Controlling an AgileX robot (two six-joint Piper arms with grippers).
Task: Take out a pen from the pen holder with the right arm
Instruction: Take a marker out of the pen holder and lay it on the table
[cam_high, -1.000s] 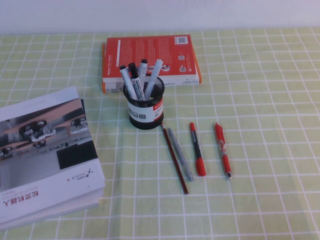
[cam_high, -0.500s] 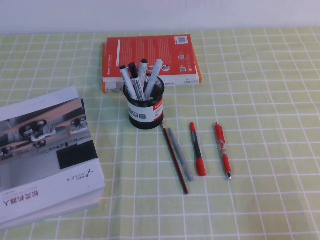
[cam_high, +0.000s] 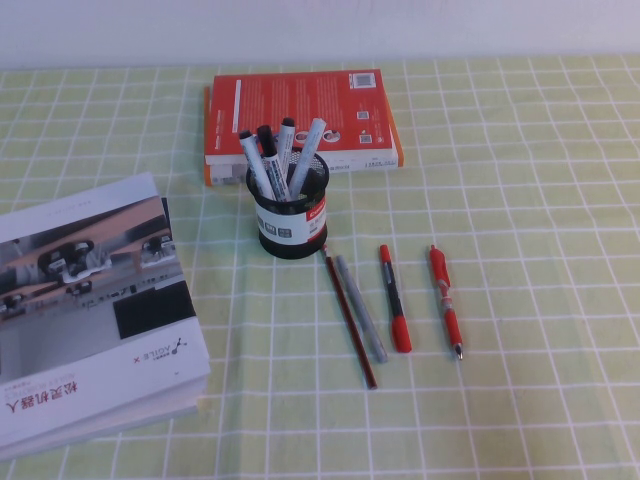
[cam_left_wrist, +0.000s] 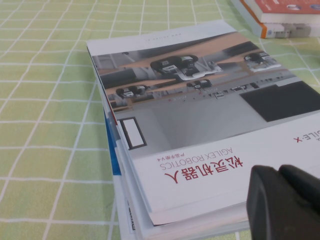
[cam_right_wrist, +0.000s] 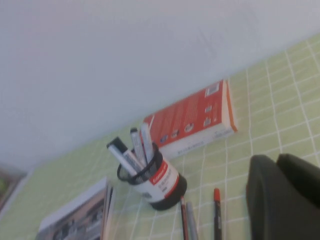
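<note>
The black mesh pen holder (cam_high: 288, 215) stands upright on the green checked counter (cam_high: 520, 200), just in front of a red book (cam_high: 300, 115), with four markers (cam_high: 280, 155) leaning in it. A pencil (cam_high: 350, 320), grey pen (cam_high: 360, 308), red marker (cam_high: 394, 297) and red pen (cam_high: 445, 300) lie beside it. The right end effector (cam_right_wrist: 276, 160) hangs well apart from the holder, narrow and empty. The left end effector (cam_left_wrist: 277, 172), also narrow, hovers over a stack of booklets (cam_high: 90, 310).

"AGILEX ROBOTICS", "松灵机器人", both on white booklet (cam_left_wrist: 200, 125) cover
</note>
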